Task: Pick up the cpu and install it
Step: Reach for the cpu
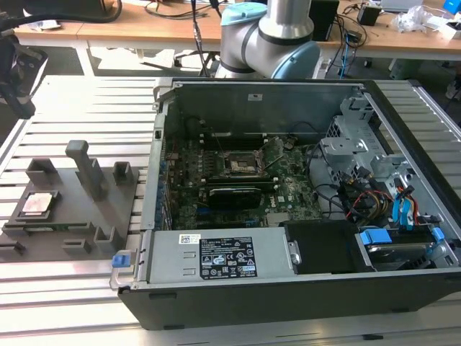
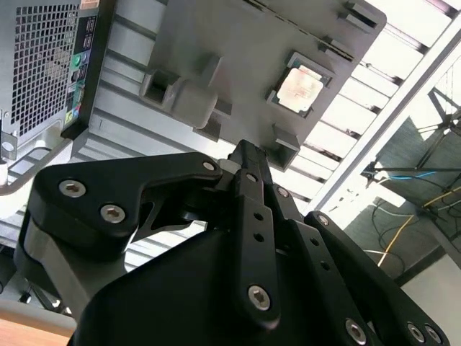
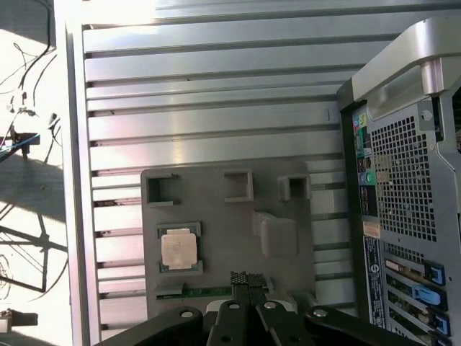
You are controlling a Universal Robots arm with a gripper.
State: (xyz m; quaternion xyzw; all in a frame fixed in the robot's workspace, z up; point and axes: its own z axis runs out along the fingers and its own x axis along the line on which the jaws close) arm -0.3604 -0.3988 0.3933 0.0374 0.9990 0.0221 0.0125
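Note:
The cpu (image 1: 37,204) is a small shiny square chip lying flat in a recess of the grey fixture tray (image 1: 79,216), at the exterior view's left of the open computer case (image 1: 288,216). Both wrist views look down on the cpu (image 2: 300,89) (image 3: 178,249) from well above. My gripper (image 3: 248,280) (image 2: 245,148) hangs over the tray's edge, off to one side of the chip and clear of it. Its black fingers are pressed together with nothing between them. The black socket frame (image 1: 240,164) sits on the motherboard inside the case.
Upright pegs (image 1: 86,169) and small blocks rise from the tray (image 3: 216,209) near the chip. The case walls, drive cage (image 1: 353,144) and cables (image 1: 374,198) crowd around the motherboard. The arm's body (image 1: 277,32) stands behind the case on the slotted metal table (image 1: 72,101).

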